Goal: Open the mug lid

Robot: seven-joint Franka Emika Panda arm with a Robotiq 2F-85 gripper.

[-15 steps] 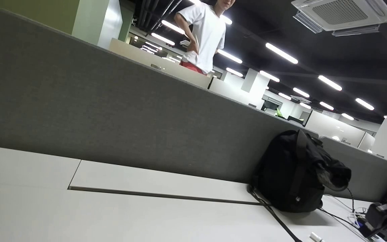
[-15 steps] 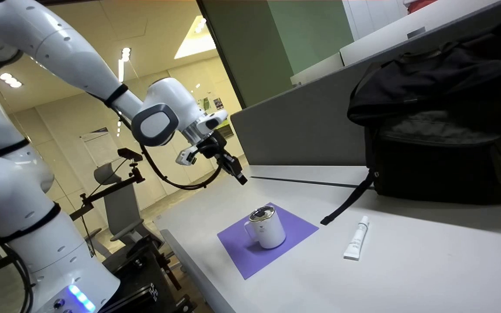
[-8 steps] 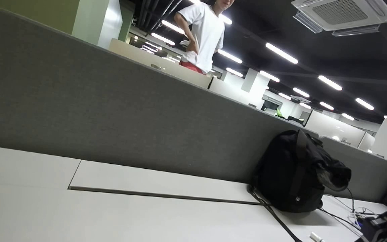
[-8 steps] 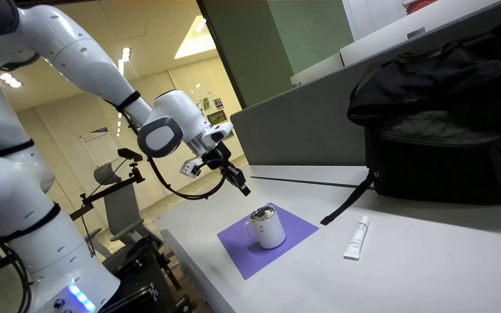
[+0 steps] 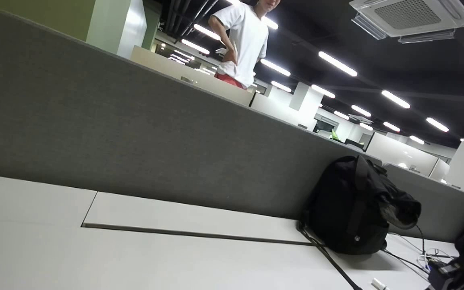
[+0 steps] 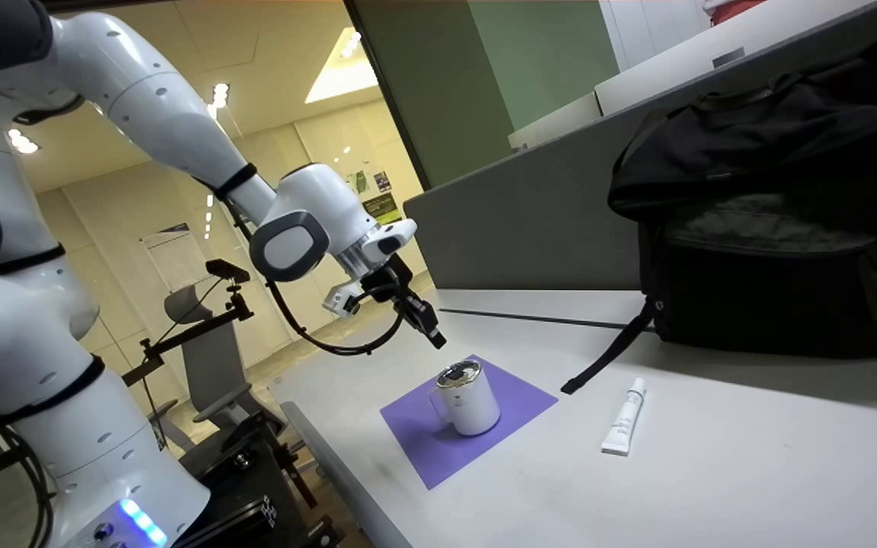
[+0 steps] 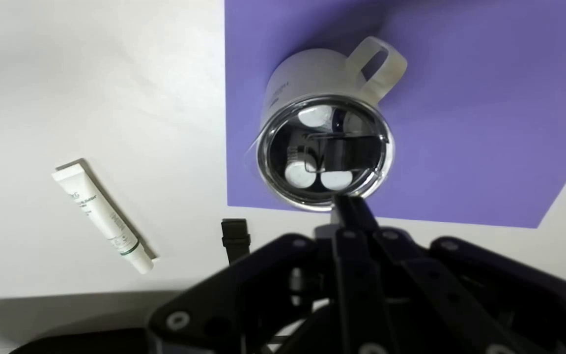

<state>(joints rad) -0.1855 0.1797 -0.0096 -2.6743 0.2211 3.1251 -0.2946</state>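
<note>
A white mug with a handle stands upright on a purple sheet. Its clear, shiny lid is on top. In the wrist view the mug's side and the round lid show, with a dark slider tab across the lid's middle. My gripper is above the mug and apart from it, a little to its upper left in that view. In the wrist view the gripper has its fingertips together with nothing between them, overlapping the lid's near rim. The mug is out of view in an exterior view.
A white tube lies on the white table beside the sheet. A black backpack stands against the grey partition, its strap reaching toward the sheet. Cables lie behind the bag.
The arm and gripper have moved down and to the right in the exterior view that shows the mug, nearer to the lid. The mug, sheet and tube have not moved.
</note>
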